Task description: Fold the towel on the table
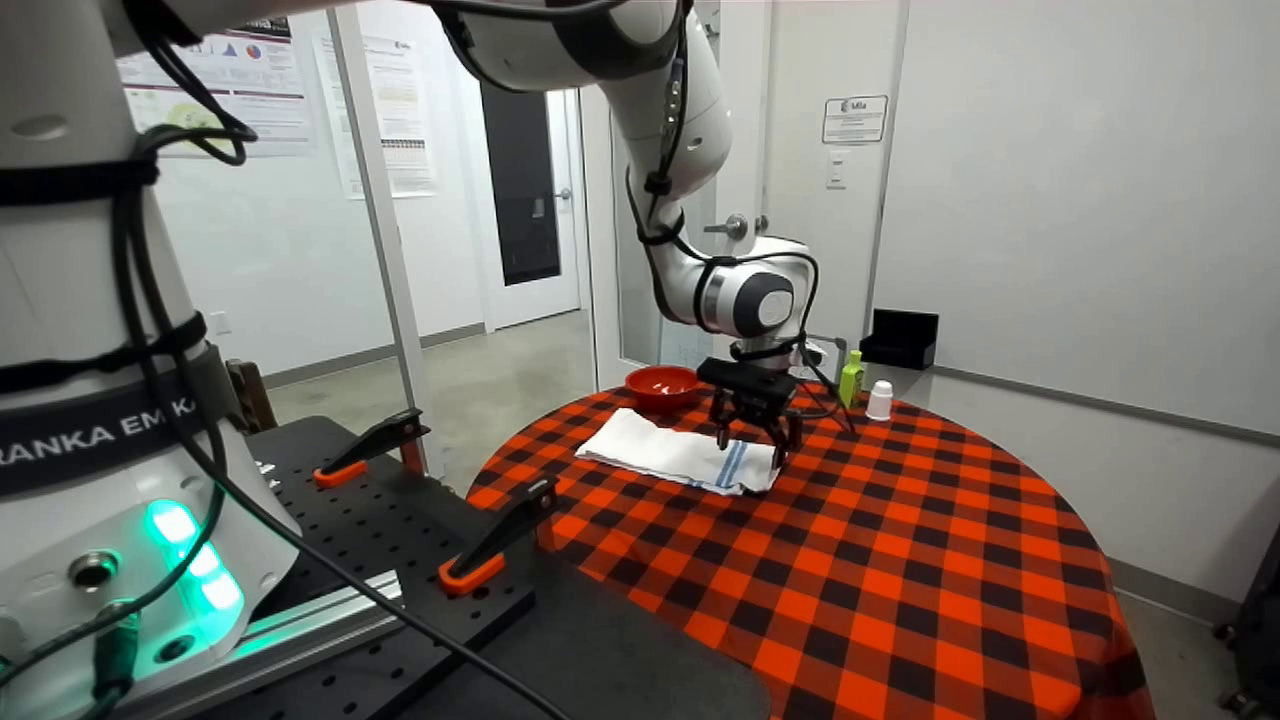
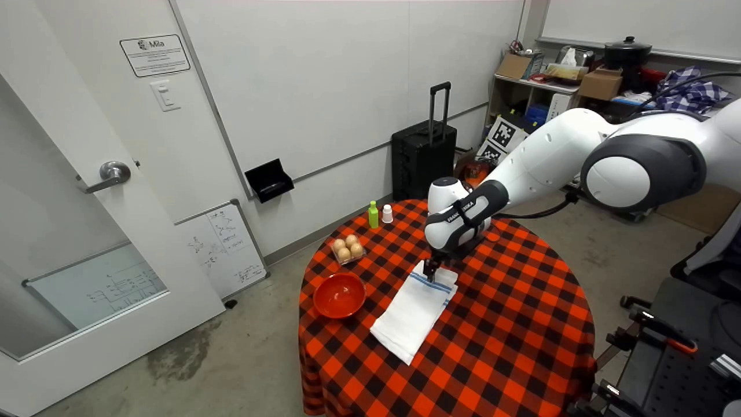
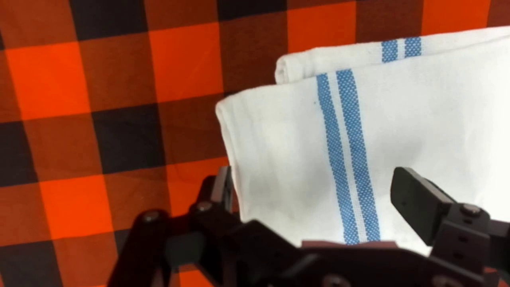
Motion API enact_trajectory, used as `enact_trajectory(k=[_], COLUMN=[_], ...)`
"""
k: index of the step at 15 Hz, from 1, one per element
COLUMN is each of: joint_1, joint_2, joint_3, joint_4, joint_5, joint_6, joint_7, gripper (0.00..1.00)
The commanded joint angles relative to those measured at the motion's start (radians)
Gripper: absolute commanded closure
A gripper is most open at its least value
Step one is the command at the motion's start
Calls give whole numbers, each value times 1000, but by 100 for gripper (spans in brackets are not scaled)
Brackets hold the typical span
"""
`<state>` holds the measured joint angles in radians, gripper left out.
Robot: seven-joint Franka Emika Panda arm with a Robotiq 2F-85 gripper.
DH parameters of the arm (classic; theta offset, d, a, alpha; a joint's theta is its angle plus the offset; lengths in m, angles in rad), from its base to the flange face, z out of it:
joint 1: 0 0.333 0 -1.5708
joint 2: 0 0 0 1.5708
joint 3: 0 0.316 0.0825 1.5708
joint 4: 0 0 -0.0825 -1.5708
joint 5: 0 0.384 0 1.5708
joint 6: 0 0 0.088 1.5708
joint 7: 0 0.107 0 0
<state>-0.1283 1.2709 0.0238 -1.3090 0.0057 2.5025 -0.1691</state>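
One round table (image 2: 521,330), under a red-and-black checked tablecloth (image 1: 930,560), stands near a big whiteboard (image 1: 1080,200) and a white door (image 2: 153,231). A red bowl (image 2: 340,295) sits near the table's edge. Further in lies the white towel (image 2: 414,313), folded flat in layers, blue stripes at one end. The gripper (image 3: 318,195) is over that end, spread wide, holding nothing.

The table (image 2: 515,324) carries towel (image 2: 410,317), bowl (image 2: 340,296), carton (image 2: 352,260), bottle (image 2: 373,217).
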Motion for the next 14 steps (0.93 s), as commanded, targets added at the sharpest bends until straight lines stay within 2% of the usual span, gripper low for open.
enact_trajectory(k=[1, 6, 7, 14], joint_1=[23, 29, 27, 23], joint_2=[39, 80, 82, 73], joint_3=[-26, -50, -49, -45], joint_4=[15, 37, 37, 48], joint_5=[-3, -7, -5, 1], joint_6=[38, 43, 41, 38], joint_7=[52, 84, 85, 100], gripper=[0, 0, 18, 71])
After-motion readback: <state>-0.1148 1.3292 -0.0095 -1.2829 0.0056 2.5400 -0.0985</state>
